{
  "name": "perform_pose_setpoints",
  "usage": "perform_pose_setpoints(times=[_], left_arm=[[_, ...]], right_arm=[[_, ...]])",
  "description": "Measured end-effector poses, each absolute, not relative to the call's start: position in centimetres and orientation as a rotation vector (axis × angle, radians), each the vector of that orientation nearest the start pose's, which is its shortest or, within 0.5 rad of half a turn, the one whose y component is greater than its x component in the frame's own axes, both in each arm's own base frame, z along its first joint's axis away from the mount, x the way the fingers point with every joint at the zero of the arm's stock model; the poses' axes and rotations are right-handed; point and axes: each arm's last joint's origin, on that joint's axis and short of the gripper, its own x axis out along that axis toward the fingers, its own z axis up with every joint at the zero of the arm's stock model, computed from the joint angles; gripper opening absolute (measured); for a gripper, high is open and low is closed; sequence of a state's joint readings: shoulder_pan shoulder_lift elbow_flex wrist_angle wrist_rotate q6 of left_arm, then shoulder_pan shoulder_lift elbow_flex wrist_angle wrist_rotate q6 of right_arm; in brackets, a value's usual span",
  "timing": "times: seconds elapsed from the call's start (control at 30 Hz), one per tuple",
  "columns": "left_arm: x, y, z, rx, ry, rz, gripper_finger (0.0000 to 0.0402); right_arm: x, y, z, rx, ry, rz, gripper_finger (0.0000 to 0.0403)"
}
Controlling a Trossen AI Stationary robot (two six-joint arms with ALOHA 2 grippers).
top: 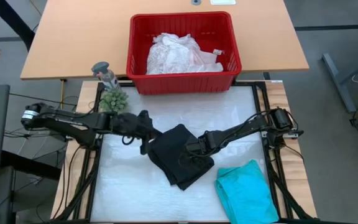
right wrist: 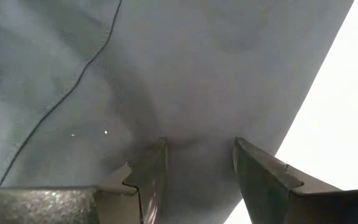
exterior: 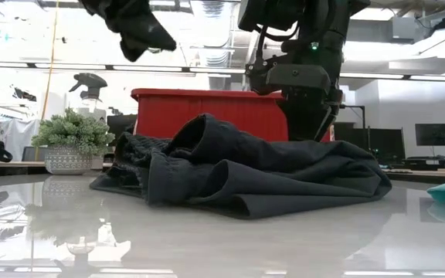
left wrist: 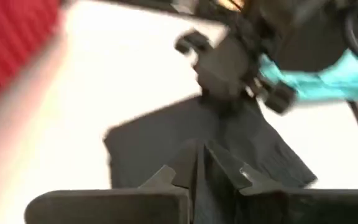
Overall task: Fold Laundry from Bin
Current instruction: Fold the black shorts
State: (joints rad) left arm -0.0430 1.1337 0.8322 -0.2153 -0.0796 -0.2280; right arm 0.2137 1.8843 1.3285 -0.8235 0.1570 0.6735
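Looking down on the table, we found the black garment lying half folded in the middle of the white work mat, with both arms reaching in over it. Our left gripper hung in the air well above the garment; its own camera showed the fingers pressed almost together with the dark cloth below their tips. Our right gripper pushed down onto the middle of the garment, its fingers spread partway with cloth bulging between them and not pinching anything.

We judged the likeliest trouble to be the fold coming undone. The low view showed the cloth humped up in loose rolls rather than lying flat, so if the left gripper came down and caught a layer on its tips, the edge could drag back open. The right gripper's open fingers might also snag the bulge as they rose and lift the top layer. A wide sweep to the right could disturb the teal garment, which lay near the mat's front right corner.

The red bin stood on the wooden table behind the mat, holding the white lacy top heaped inside. We saw nothing else in it.
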Motion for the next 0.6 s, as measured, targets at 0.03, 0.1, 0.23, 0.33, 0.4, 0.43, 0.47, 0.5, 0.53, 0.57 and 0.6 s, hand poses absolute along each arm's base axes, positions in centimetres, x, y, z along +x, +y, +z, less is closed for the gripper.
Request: perform_pose_setpoints(times=[0.03, 0.1, 0.23, 0.33, 0.4, 0.43, 0.47, 0.5, 0.53, 0.57, 0.6], left_arm=[[24.6, -0.4, 27.6, -0.209, 0.528, 0.063, 0.0038], [25.0, 0.6, 26.9, -0.234, 0.575, 0.016, 0.0063], [25.9, 2.1, 25.5, -0.225, 0.632, -0.065, 0.0126], [26.7, 3.6, 24.0, -0.212, 0.673, -0.041, 0.0181], [27.1, 4.7, 22.8, -0.215, 0.720, -0.007, 0.0219], [27.5, 5.3, 22.1, -0.221, 0.734, 0.004, 0.0238], [27.8, 5.8, 21.5, -0.227, 0.749, 0.013, 0.0256], [28.1, 6.3, 20.8, -0.238, 0.776, 0.025, 0.0273], [28.5, 6.8, 20.2, -0.253, 0.802, 0.040, 0.0288], [28.8, 7.3, 19.6, -0.265, 0.818, 0.059, 0.0301], [29.1, 7.8, 19.0, -0.282, 0.842, 0.076, 0.0311]], right_arm=[[35.2, 7.2, 18.2, 0.312, 1.297, -0.402, 0.0205], [35.2, 7.3, 18.2, 0.312, 1.295, -0.400, 0.0205], [35.3, 7.3, 18.3, 0.313, 1.287, -0.395, 0.0205], [35.7, 7.4, 19.0, 0.312, 1.267, -0.380, 0.0205], [36.1, 7.5, 19.6, 0.310, 1.249, -0.366, 0.0205], [36.2, 7.5, 19.9, 0.311, 1.241, -0.361, 0.0205], [36.4, 7.6, 20.2, 0.313, 1.232, -0.358, 0.0205], [36.5, 7.6, 20.5, 0.314, 1.226, -0.354, 0.0205], [36.6, 7.6, 20.8, 0.315, 1.224, -0.354, 0.0205], [36.7, 7.6, 21.1, 0.321, 1.222, -0.358, 0.0205], [36.7, 7.7, 21.5, 0.330, 1.224, -0.366, 0.0205]])
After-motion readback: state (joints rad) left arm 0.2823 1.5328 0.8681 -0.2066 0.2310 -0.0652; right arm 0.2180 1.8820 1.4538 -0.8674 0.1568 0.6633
